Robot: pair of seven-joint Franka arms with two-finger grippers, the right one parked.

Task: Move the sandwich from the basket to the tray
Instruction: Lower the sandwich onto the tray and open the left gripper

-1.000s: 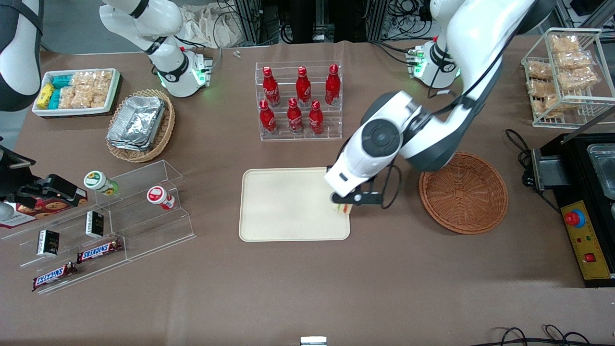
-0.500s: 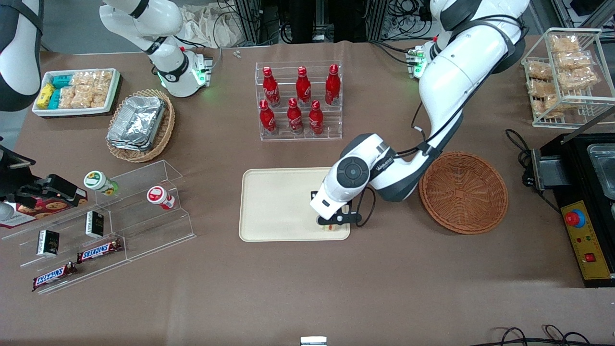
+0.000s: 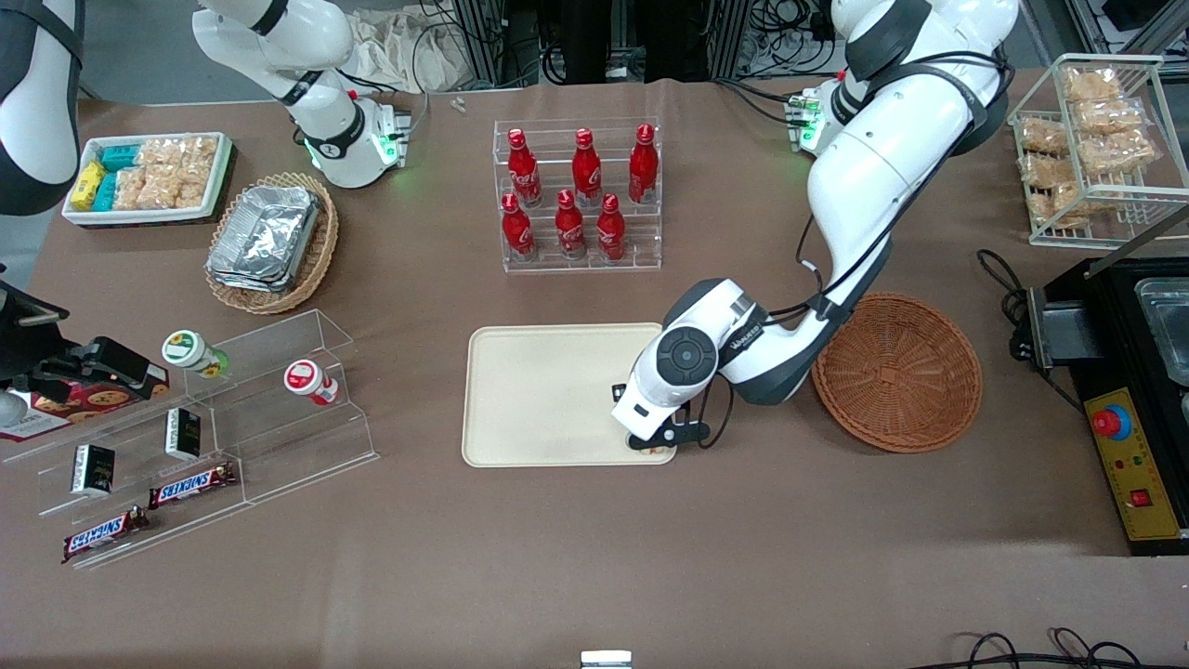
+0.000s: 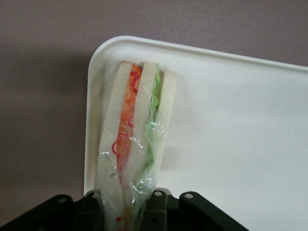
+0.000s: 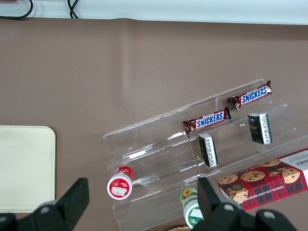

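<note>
So over the last second the arm has come almost straight down, low over the tray (image 3: 548,395), ending at the tray's corner nearest the front camera on the basket's side. Delivery looks basically done, just the release left. The gripper (image 4: 126,207) is still clamped on the sandwich (image 4: 132,139), which rests edge-up inside the tray's rim.

My tool (image 4: 127,211) pinches the sandwich (image 4: 132,144), a clear-wrapped wedge of white bread with orange, red and green layers, standing on edge in the tray's (image 3: 539,390) corner nearest the front camera; the cream tray lies flat on the desk; the round reddish-brown basket (image 3: 897,372) sits beside it.
</note>
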